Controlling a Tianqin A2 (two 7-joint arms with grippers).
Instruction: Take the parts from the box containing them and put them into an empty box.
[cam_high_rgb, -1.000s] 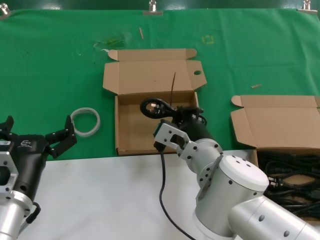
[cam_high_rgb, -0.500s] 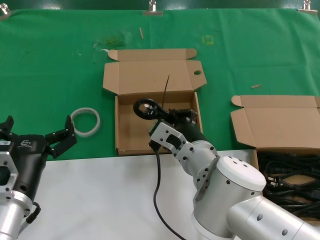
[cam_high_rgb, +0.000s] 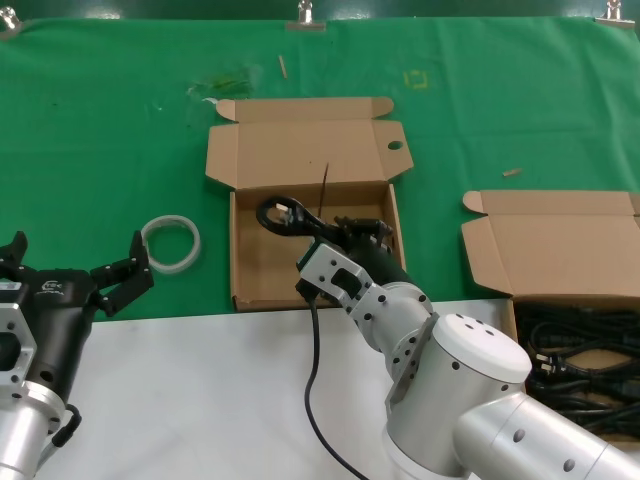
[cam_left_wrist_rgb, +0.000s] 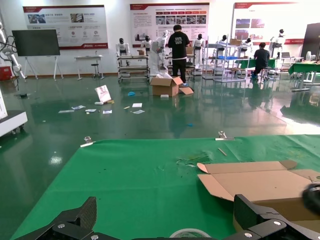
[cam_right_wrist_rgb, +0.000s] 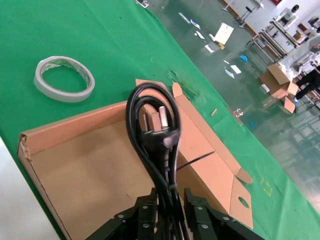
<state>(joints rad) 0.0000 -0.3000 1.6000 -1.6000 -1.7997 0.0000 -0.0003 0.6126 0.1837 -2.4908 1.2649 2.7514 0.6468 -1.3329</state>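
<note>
Bright even indoor light, soft faint shadows, glare on glossy hall floor, slight motion blur

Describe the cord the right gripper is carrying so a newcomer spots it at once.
Start at the open cardboard box mid-cloth, the one with a round hole in its lid. Above its floor the right gripper holds a looped black power cord; every other cord lies in the right-hand box.

Matt cardboard, glossy cable

The empty box (cam_high_rgb: 265, 265) looks plain matt brown cardboard; the cord (cam_right_wrist_rgb: 159, 150) shines like smooth black plastic, over soft-looking green cloth (cam_high_rgb: 100, 130).
</note>
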